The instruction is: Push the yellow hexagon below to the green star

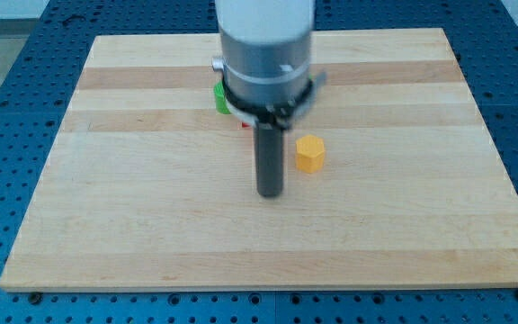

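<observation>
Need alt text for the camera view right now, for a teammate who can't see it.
My tip rests on a wooden board, just left of and slightly below the yellow hexagon, with a small gap between them. A green block and a sliver of red block peek out behind the arm toward the view's top.

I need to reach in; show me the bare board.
Bare: the wooden board left of my tip, the view's whole bottom strip, and everything right of the yellow hexagon. Crowded: top centre, where a green block and something red hide behind the arm.
</observation>
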